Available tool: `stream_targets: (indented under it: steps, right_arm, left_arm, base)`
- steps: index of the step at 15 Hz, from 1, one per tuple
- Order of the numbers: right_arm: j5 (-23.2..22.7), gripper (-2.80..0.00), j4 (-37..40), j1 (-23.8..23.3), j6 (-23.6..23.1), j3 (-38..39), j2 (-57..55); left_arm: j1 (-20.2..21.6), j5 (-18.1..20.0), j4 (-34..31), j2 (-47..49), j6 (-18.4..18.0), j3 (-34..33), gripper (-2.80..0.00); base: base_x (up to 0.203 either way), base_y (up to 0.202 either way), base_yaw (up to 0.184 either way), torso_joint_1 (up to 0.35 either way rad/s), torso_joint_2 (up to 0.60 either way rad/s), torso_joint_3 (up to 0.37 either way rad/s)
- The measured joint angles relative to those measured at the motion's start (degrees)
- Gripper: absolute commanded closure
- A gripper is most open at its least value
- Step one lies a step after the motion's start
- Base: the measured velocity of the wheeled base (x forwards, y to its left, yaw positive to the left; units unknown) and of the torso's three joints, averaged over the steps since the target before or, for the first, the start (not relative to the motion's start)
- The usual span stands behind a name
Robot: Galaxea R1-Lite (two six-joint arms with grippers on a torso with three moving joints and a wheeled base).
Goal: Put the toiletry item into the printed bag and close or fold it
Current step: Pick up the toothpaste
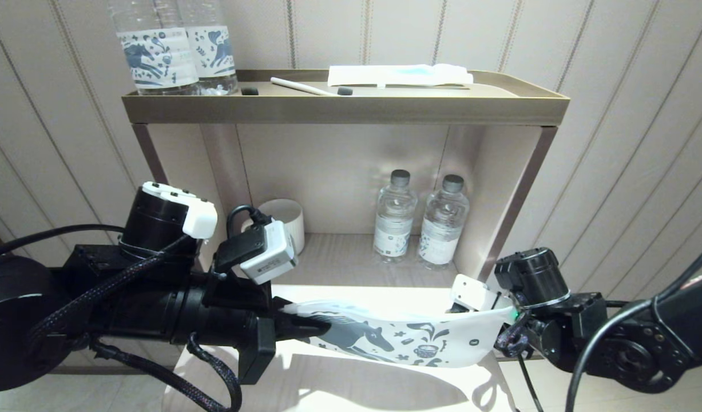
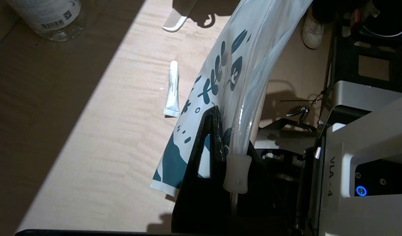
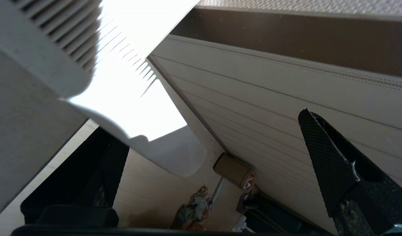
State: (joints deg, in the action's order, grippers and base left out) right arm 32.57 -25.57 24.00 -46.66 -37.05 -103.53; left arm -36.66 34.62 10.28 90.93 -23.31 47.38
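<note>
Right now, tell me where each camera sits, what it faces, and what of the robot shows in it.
Head: high on the robot, looking down at the shelf unit; both arms show, holding out the printed bag.
Left wrist: behind the left gripper, shut on the bag's edge, facing the tabletop, toothpaste tube and comb.
Right wrist: behind the open right gripper, facing the wall panelling, both fingers showing.
Shared: head and left wrist both see the bag.

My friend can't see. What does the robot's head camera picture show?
The left gripper pinches one end of the printed bag, stretched above a pale table toward the open right gripper. Behind, two water bottles stand in a shelf.
</note>
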Motion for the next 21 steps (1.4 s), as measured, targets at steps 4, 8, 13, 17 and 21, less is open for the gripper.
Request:
stream_targets:
  steps: [4, 8, 13, 17, 21]
  right_arm:
    - [0.0, -2.8, 1.7, -0.2, 0.0, -1.3, -0.7]
    - [0.0, -1.12, 1.7, -0.7, 0.0, -1.7, -0.9]
    - [0.0, 0.0, 2.5, -1.1, 0.5, -2.8, -1.3]
    - [-0.1, 0.0, 2.1, -0.5, 1.0, -3.2, -2.8]
    - [0.0, 0.0, 2.1, -0.3, 1.0, -3.5, -3.0]
  left_arm:
    - [0.0, 0.0, 0.0, 0.4, 0.0, 0.1, 0.0]
    - [0.0, 0.0, 0.0, 0.5, 0.0, 0.1, 0.0]
    - [0.0, -0.2, 0.0, 0.8, 0.0, 0.1, 0.0]
    - [0.0, -0.3, 1.9, 0.8, 0.0, -0.1, 0.0]
    - [0.0, -0.3, 2.1, 0.9, 0.0, -0.2, 0.0]
  base:
    - [0.0, 0.0, 0.0, 0.0, 0.0, 0.0]
    - [0.0, 0.0, 0.0, 0.0, 0.0, 0.0]
    - [0.0, 0.0, 0.0, 0.0, 0.0, 0.0]
    - [0.0, 0.0, 0.0, 0.0, 0.0, 0.0]
    - [0.0, 0.0, 0.0, 0.0, 0.0, 0.0]
